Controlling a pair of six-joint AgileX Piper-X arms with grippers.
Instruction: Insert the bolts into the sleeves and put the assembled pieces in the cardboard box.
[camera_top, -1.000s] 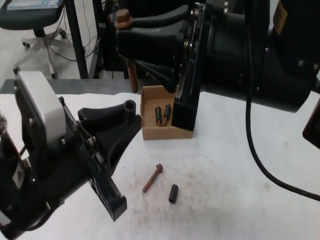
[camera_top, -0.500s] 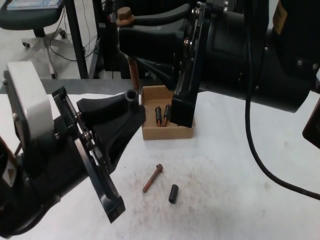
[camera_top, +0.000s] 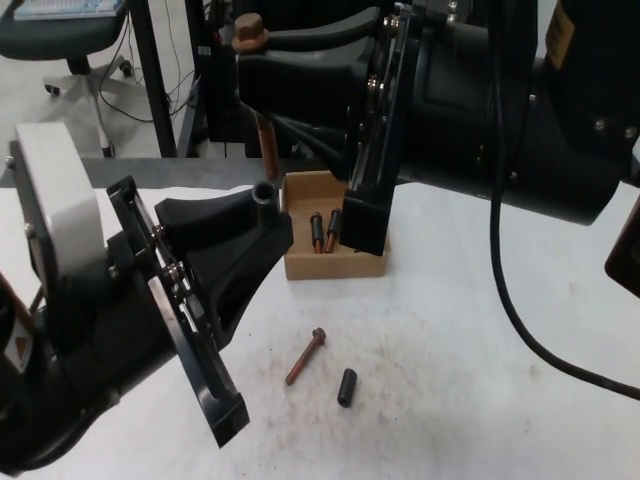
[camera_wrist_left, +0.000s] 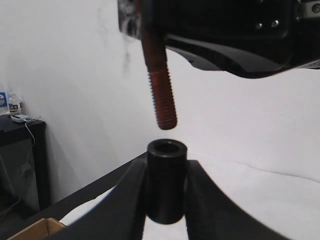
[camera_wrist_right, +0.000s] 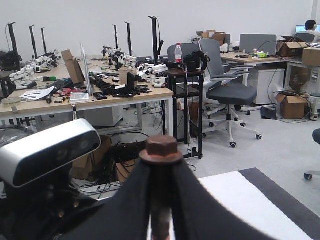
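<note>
Two seemingly stiff, light parts: right gripper (camera_wrist_right: 161, 187) pinches bolt (camera_wrist_left: 159, 92) below its head, above sleeve (camera_wrist_left: 166, 172) clamped mid-body by left gripper (camera_wrist_left: 166, 200).

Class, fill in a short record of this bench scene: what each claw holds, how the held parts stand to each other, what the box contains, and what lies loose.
Left claw: shut on a sleeve, held upright
Right claw: shut on a bolt, thread pointing down
Bolt to sleeve: tip over the sleeve's mouth, not yet in
Box: two assembled pieces inside
Loose on bench: spare bolt and spare sleeve, lying apart
</note>
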